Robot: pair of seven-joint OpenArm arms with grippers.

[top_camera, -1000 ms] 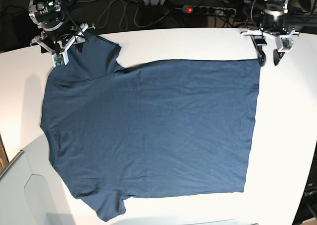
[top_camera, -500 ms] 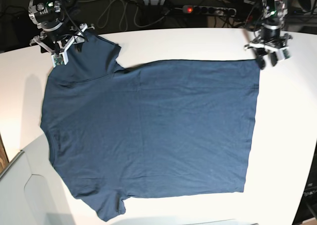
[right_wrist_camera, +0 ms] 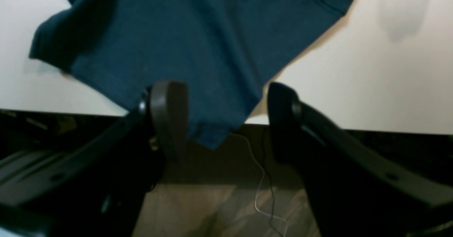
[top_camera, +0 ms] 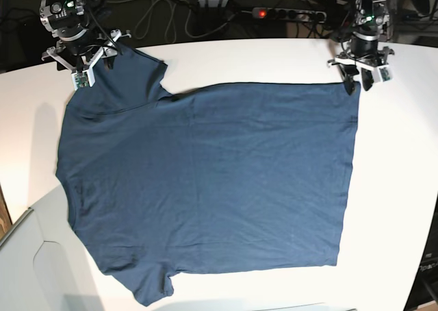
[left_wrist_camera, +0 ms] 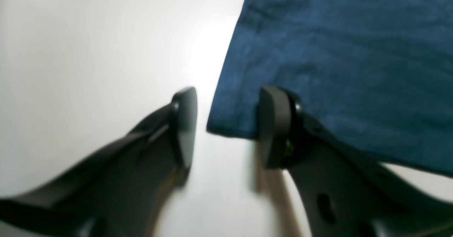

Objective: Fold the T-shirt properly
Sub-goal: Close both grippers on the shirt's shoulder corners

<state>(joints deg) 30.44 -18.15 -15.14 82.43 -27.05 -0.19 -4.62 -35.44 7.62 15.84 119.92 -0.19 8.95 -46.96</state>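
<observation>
Base view first: the T-shirt (top_camera: 205, 181) is lying spread flat across the white worktop (top_camera: 397, 188), filling most of the frame, dark navy, smooth with only faint creases. Its hem is running down the right side, one sleeve is pointing to the upper left corner and the other is poking out at the bottom, left of centre. The right tool (top_camera: 81, 63) is hovering at the upper left over the tip of that upper sleeve, pointing downward, jaws standing apart. The left tool (top_camera: 358, 80) is sitting at the upper right, right at the top corner of the hem, also aiming down with its jaws apart. Behind the worktop, a power strip (top_camera: 287, 13) is glowing red along the top edge.

Left wrist view now: the blue cloth (left_wrist_camera: 347, 60) is filling the upper right of the frame, and its corner is reaching down into the gap between the two black fingers (left_wrist_camera: 184, 123). The left tool (left_wrist_camera: 226, 130) is standing open, one finger over bare worktop (left_wrist_camera: 88, 60), the other overlapping the cloth's edge; whether it is touching I cannot tell.

Right wrist view: the sleeve (right_wrist_camera: 198, 38) is spreading across the top of the frame, its tip hanging past the worktop's edge (right_wrist_camera: 371, 88). The right tool (right_wrist_camera: 226, 120) is open too, jaws straddling that tip, nothing pinched. A thin white cable (right_wrist_camera: 262, 191) is trailing below.
</observation>
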